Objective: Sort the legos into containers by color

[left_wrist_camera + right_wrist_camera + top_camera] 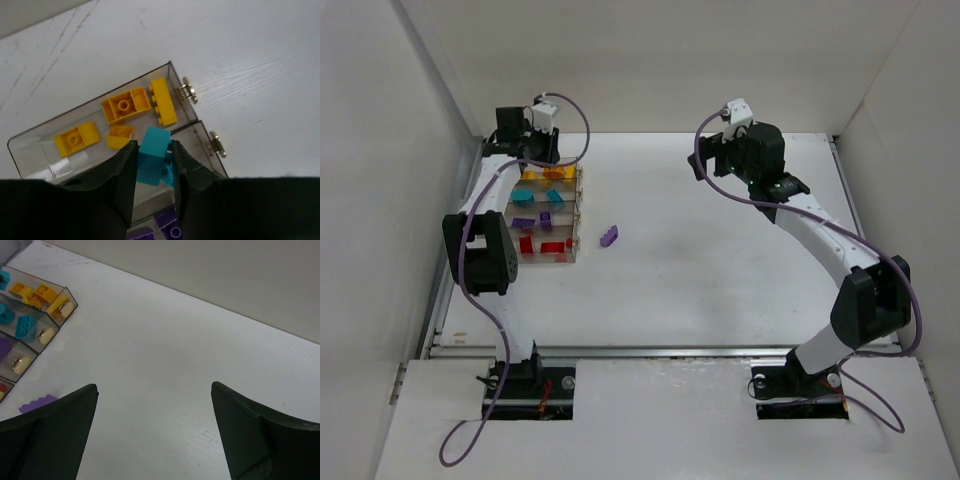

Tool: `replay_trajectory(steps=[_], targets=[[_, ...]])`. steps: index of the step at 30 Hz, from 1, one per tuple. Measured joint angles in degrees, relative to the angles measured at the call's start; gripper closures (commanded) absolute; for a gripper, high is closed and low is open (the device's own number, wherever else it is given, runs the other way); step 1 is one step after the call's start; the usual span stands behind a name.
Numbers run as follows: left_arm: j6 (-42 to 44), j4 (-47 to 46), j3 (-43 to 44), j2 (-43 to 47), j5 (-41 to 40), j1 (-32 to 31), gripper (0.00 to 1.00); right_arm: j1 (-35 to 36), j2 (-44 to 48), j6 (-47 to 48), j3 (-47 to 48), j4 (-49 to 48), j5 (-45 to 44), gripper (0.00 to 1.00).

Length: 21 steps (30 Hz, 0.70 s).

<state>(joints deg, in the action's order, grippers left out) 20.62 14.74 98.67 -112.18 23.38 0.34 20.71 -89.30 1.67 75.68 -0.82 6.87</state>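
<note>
Left jaws clamp a teal lego above the containers
Right jaws stand wide apart over the worktop; one purple lego lies loose just beside the containers

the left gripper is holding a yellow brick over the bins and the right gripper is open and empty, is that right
Not quite. The brick in the left gripper is teal, not yellow; the left wrist view shows it pinched there. The rest stands: it is over the bins, and the right gripper is open and empty.
</note>
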Motion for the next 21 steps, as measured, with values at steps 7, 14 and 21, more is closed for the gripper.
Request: replay_trajectory(steps=[7,14,21], targets=[[-2.29,-0.37,-7.93,0.00,-3.39,2.29,1.00,0.00,-0.42,-0.50,1.01,-0.09,1.57,0.00],[-1.03,-0.48,-8.70,-0.13,-4.33,3.17,1.00,0.00,-0.42,-0.66,1.14,-0.07,1.75,0.00],[1.25,-0.37,-10.19,-0.11,-4.50,3.52,0.83,0.00,-0.42,-0.66,1.14,-0.07,1.75,0.00]])
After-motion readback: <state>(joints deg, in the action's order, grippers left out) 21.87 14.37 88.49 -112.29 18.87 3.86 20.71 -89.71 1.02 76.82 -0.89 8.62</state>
